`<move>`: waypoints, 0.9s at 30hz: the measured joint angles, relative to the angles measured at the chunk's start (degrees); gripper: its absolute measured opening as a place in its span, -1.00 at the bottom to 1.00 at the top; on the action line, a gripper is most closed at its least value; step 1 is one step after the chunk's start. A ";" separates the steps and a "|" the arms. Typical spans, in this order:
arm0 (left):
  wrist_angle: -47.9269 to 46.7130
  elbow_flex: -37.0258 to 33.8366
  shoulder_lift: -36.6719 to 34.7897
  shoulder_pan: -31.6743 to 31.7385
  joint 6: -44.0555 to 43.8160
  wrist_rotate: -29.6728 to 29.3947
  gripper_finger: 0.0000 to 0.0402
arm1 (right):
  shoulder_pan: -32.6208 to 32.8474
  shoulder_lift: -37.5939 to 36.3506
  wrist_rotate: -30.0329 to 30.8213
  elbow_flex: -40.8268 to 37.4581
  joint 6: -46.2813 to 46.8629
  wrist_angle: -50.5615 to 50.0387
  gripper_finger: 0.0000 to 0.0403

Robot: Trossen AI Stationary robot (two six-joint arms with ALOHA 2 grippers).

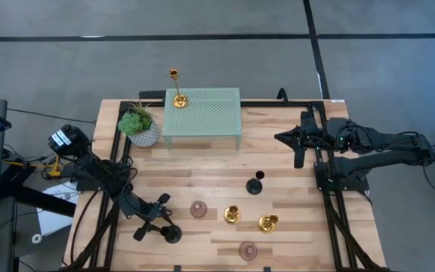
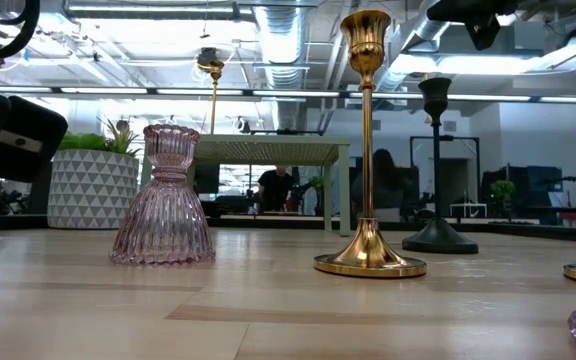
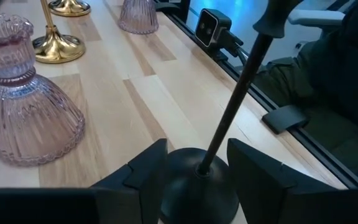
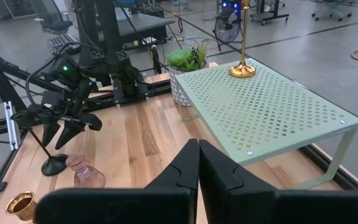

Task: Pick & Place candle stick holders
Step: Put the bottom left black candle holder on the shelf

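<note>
Left of the green perforated shelf [image 1: 202,113] and nearer the table's front edge, the left gripper [image 1: 157,219] stands with fingers apart around the base of a black candle holder [image 1: 172,233], not clamped. A gold candle holder [image 1: 177,95] stands on the shelf's back-left corner. Right of the shelf, the right gripper [image 1: 287,137] hovers with fingers pressed together, empty.

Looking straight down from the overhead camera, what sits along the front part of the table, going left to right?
Black candle holder at the left gripper → pink ribbed glass holder → shiny gold holder → second pink glass holder → second gold holder.
</note>
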 joint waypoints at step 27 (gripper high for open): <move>0.74 6.90 11.64 -0.38 -3.25 2.79 -0.19 | 0.02 0.00 0.00 0.00 -0.07 -0.26 -1.00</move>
